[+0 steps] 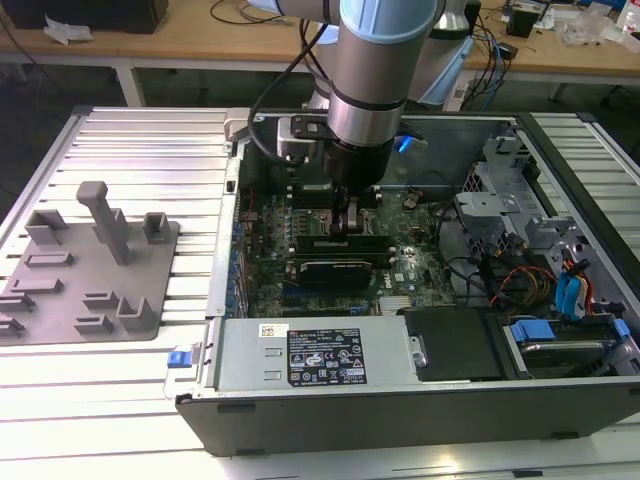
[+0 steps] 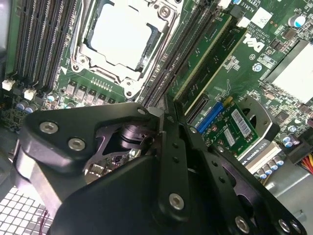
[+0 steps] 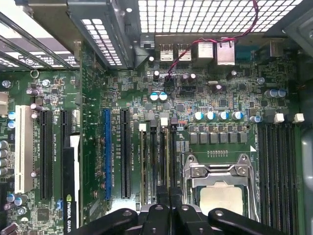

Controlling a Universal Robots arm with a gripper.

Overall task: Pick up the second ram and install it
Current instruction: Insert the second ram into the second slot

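Nearest the lens, the black jointed hand [image 2: 164, 118] is drawn narrow, closed on the second ram [image 3: 170, 166], a thin dark memory stick stood on edge in a slot just beside the silver-framed CPU socket [image 3: 220, 193]. A green installed memory stick [image 2: 205, 54] is seen alongside. The open black computer case [image 1: 400, 420] is set on the ribbed metal counter [image 1: 130, 140], near a grey plastic fixture tray [image 1: 60, 290].

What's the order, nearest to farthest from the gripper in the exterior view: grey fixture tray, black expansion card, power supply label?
1. black expansion card, inside the case, beside the gripper.
2. power supply label, nearer the camera.
3. grey fixture tray, outside the case, exterior view's left.
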